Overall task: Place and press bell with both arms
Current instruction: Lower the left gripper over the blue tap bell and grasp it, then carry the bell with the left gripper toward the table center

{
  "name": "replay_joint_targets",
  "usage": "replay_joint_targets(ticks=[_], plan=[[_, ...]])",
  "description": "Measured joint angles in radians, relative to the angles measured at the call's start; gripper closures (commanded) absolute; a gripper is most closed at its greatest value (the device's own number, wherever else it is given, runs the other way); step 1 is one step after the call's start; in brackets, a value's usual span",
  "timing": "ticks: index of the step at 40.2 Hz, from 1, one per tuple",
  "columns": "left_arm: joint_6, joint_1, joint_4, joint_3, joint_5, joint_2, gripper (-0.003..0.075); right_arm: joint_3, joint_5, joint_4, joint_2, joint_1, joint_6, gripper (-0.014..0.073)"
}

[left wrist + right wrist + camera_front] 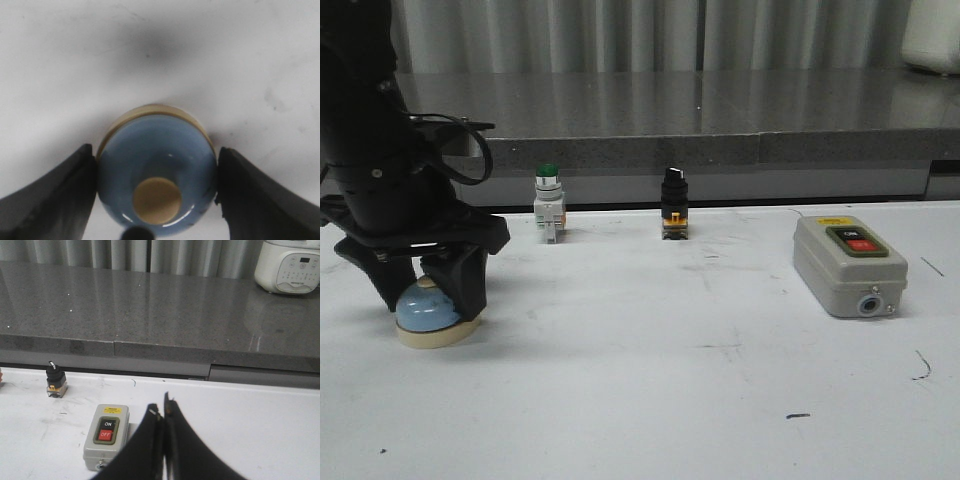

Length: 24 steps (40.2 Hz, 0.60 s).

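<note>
Front view: the bell (428, 312), a light-blue dome on a cream base, stands on the white table (650, 390) at its left side, directly beneath the left arm (370, 130); the left gripper (425, 290) straddles the dome, one black finger on either side; the cream base rests flat on the table surface.

Left wrist view: the bell (157, 172) sits between the two fingers (55, 195), whose inner faces meet the blue dome at opposite sides; the gripper (156, 192) is thus clasped about the bell; the cream knob (157, 200) is upright at the dome's centre.

Right wrist view: the right gripper (163, 415) is held above the table with its fingertips pressed together, clenched on nothing; the grey switch box (106, 436), marked ON and OFF, lies on the table near those fingers; a black selector switch (55, 379) stands farther off, near the table's back edge.

Front view, remaining items: the green-capped push button (548, 203) and the selector switch (673, 203) stand along the back edge; the switch box (849, 264) lies at the right, well apart from the bell; a grey counter (670, 110) runs behind the table.
</note>
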Motion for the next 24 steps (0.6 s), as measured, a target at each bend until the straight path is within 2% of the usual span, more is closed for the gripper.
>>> replay_joint_targets(ticks=[10, 24], plan=[[0.000, -0.025, 0.004, -0.037, 0.026, 0.005, 0.0499, 0.000, 0.000, 0.000, 0.000, 0.000, 0.000, 0.0663], [0.000, -0.190, 0.002, -0.255, 0.046, 0.103, 0.0499, 0.000, 0.000, 0.000, 0.000, 0.000, 0.000, 0.0663]])
